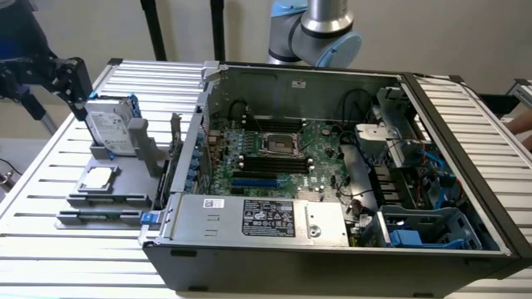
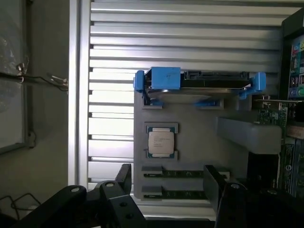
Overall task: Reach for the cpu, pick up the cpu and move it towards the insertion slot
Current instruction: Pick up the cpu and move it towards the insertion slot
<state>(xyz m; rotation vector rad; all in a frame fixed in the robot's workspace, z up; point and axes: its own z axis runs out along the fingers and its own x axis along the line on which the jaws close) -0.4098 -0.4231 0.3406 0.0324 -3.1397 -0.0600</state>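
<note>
The cpu (image 1: 98,177) (image 2: 161,143) is a small square chip with a silver top, lying flat in a recess of the grey holder (image 1: 79,200) on the slatted table, at the exterior view's left. My gripper (image 1: 76,93) (image 2: 168,178) hangs well above the holder, roughly over the cpu, open with nothing between its black fingers (image 2: 124,175). The insertion slot (image 1: 280,144), a silvery square socket with a dark centre, sits on the motherboard inside the open computer case, far from the gripper towards the exterior view's right.
A silver hard drive (image 1: 112,128) (image 2: 199,83) with blue brackets stands upright on the holder behind the cpu. Memory sticks (image 2: 183,173) lie in the holder's grooves. The case wall (image 1: 195,143) and an upright card (image 1: 176,134) rise between holder and motherboard.
</note>
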